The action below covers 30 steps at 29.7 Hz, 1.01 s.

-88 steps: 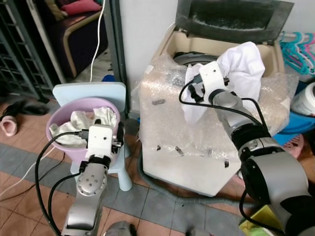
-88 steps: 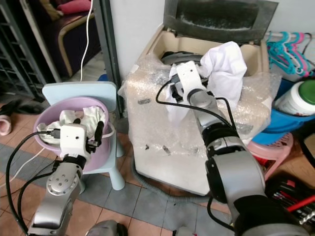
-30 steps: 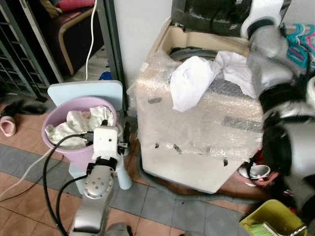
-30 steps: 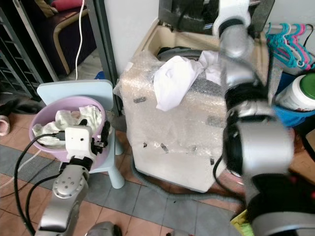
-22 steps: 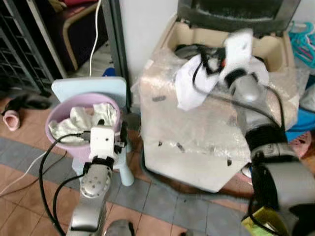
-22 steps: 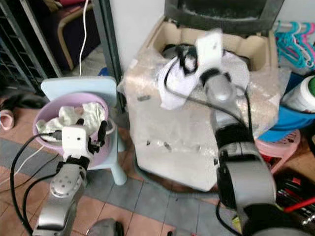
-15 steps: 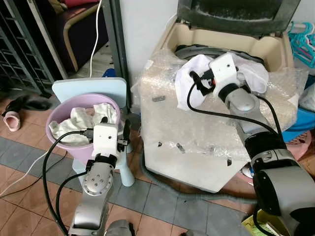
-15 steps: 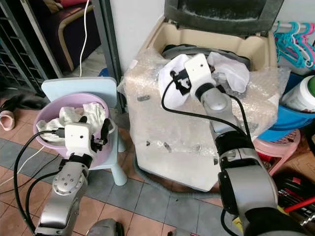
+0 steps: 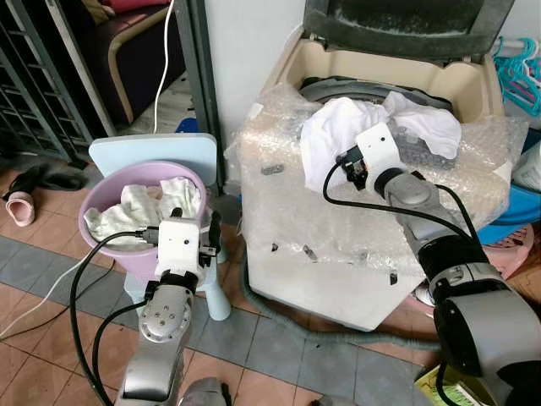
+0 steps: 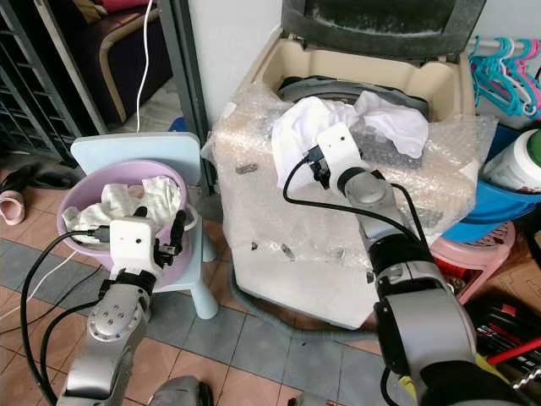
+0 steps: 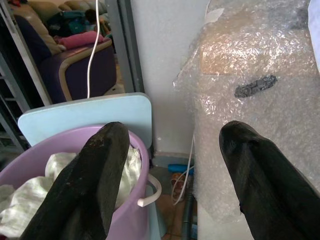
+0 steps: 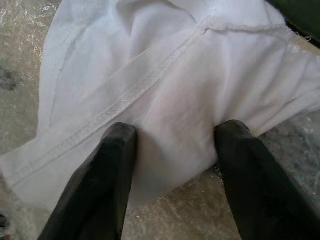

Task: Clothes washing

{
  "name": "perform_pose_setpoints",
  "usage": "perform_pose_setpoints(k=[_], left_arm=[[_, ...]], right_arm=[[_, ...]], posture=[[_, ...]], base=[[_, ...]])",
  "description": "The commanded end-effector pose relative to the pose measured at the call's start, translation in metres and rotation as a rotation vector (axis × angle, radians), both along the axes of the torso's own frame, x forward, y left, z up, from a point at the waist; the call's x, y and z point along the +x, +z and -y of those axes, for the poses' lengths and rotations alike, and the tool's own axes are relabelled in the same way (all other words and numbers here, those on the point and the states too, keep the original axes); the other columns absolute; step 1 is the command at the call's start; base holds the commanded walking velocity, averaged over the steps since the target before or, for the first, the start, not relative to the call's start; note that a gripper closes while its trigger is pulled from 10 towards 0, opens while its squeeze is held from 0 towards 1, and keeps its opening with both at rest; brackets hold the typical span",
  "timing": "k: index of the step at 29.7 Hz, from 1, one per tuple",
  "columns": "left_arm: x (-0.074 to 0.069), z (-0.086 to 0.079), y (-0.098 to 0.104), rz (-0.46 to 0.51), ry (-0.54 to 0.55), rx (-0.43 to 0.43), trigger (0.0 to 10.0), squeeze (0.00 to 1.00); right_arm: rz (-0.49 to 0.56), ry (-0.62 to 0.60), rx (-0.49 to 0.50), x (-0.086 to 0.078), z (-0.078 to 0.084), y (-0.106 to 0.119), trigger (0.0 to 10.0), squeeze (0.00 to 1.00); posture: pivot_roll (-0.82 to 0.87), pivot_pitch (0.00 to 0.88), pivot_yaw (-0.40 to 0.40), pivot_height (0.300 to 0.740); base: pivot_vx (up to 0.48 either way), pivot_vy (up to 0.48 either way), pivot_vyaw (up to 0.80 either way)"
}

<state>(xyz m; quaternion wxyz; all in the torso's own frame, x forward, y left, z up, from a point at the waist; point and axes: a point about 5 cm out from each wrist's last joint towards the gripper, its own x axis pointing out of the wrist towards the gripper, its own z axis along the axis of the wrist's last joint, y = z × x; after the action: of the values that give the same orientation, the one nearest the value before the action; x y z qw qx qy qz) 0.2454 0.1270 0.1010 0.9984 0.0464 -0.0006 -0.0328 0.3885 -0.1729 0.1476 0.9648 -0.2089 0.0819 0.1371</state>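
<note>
White shirt (image 9: 338, 135) lies draped over the washing machine (image 9: 355, 245) rim. Right gripper (image 12: 172, 165), jaws spread, straddles a fold. Cloth is soft, light, probably slippery on bubble wrap; grasp a bunched fold.

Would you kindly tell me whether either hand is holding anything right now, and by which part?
Nothing is gripped. The right hand is open, its fingers straddling a fold of the white garment on the washer's front edge. The left hand is open.
</note>
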Motion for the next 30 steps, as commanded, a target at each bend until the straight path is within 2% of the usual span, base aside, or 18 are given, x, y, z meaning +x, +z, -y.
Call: perform_pose_setpoints(k=[1,4,7,9,10,12,13,14,18,20,22,23,28,30], left_arm=[[0.0,0.002,0.002,0.0,-0.007,0.004,10.0,0.0],[0.001,0.002,0.002,0.0,-0.008,0.004,10.0,0.0],[0.001,0.003,0.002,-0.002,-0.01,0.004,10.0,0.0],[0.002,0.002,0.001,-0.004,-0.003,0.005,10.0,0.0],[0.002,0.002,0.001,-0.004,-0.003,0.005,10.0,0.0],[0.002,0.002,0.001,-0.005,0.004,0.005,10.0,0.0],[0.002,0.002,0.001,-0.005,0.004,0.005,10.0,0.0],[0.002,0.002,0.001,-0.007,0.012,0.005,10.0,0.0],[0.0,0.0,0.0,-0.009,0.025,0.006,10.0,0.0],[-0.001,-0.001,0.0,-0.01,0.032,0.007,10.0,0.0],[-0.001,-0.002,0.0,-0.01,0.037,0.006,10.0,0.0],[-0.001,-0.003,0.001,-0.004,0.037,0.002,10.0,0.0],[0.0,-0.004,0.005,0.024,0.016,0.011,10.0,0.0],[0.001,-0.004,0.007,0.029,0.005,0.013,10.0,0.0]], right_arm=[[-0.027,-0.017,0.015,0.001,0.0,-0.002,0.0,0.0],[-0.022,-0.021,0.022,0.004,-0.001,0.002,0.0,0.0],[0.02,-0.061,0.02,0.012,0.003,0.018,0.0,0.0],[0.076,-0.127,0.031,0.02,0.011,0.042,0.0,0.0],[0.076,-0.127,0.031,0.02,0.011,0.042,0.0,0.0],[0.135,-0.19,0.044,0.026,0.018,0.064,0.0,0.0],[0.135,-0.19,0.044,0.026,0.018,0.064,0.0,0.0],[0.207,-0.247,0.064,0.03,0.024,0.086,0.0,0.0],[0.351,-0.322,0.117,0.033,0.034,0.125,0.0,0.0],[0.415,-0.308,0.139,0.033,0.033,0.142,0.0,0.0],[0.44,-0.267,0.133,0.033,0.028,0.147,0.0,0.0],[0.417,-0.207,0.115,0.032,0.022,0.137,10.0,0.0],[0.355,-0.096,0.069,0.028,0.013,0.105,10.0,0.0],[0.327,-0.075,0.079,0.025,0.012,0.091,10.0,0.0]], posture=[[0.03,0.0,0.017,0.74],[0.03,0.0,0.018,0.74],[0.03,0.0,0.014,0.74],[0.03,0.0,0.004,0.74],[0.03,0.0,0.004,0.74],[0.04,0.0,-0.001,0.74],[0.04,0.0,-0.001,0.74],[0.04,0.0,-0.006,0.74],[0.05,0.0,-0.009,0.74],[0.05,0.0,-0.014,0.74],[0.05,0.0,-0.014,0.74],[0.05,0.0,-0.013,0.74],[0.05,0.0,0.001,0.74],[0.04,0.0,0.01,0.74]], base=[[0.0,0.0,0.0],[0.0,0.0,0.0],[0.0,0.0,0.0],[0.0,0.0,0.0],[0.0,0.0,0.0],[0.0,0.0,0.0],[0.0,0.0,0.0],[0.0,0.0,0.0],[0.0,0.0,0.0],[0.0,0.0,0.0],[0.0,0.0,0.0],[0.0,0.0,0.0],[0.167,0.226,0.0],[0.386,0.278,0.0]])
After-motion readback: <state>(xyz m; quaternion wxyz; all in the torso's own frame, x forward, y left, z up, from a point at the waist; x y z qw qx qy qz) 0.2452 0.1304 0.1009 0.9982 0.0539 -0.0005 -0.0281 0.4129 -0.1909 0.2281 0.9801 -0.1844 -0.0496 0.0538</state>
